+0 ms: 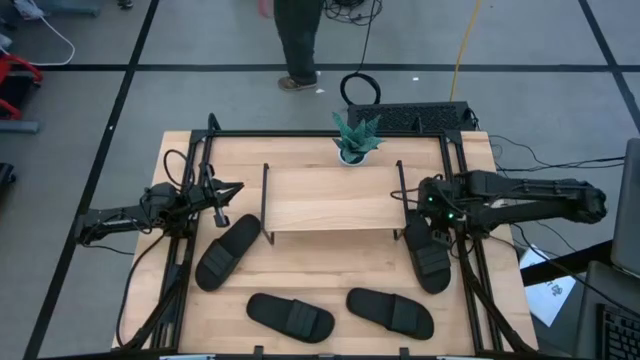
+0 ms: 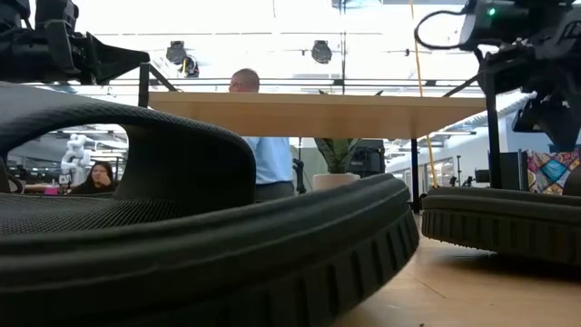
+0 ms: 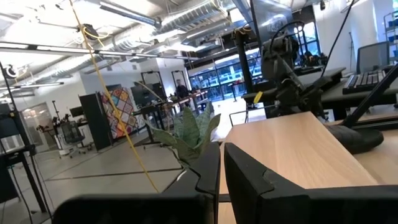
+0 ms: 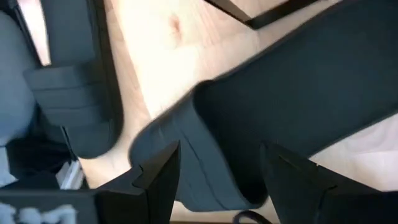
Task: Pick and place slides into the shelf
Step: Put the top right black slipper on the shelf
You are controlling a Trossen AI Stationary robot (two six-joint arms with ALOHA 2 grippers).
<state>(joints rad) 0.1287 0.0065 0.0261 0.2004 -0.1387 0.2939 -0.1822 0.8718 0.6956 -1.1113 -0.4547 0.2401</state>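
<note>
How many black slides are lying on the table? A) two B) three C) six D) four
D, the high view shows four: one slide near the left tool, two at the front edge, and one under the right tool; none on the shelf.

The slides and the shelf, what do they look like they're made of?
The slides look like matte black rubber or foam, moulded, with ribbed sole edges. The shelf has a pale wood-grain top board, possibly laminate, on thin dark rods, probably metal.
</note>
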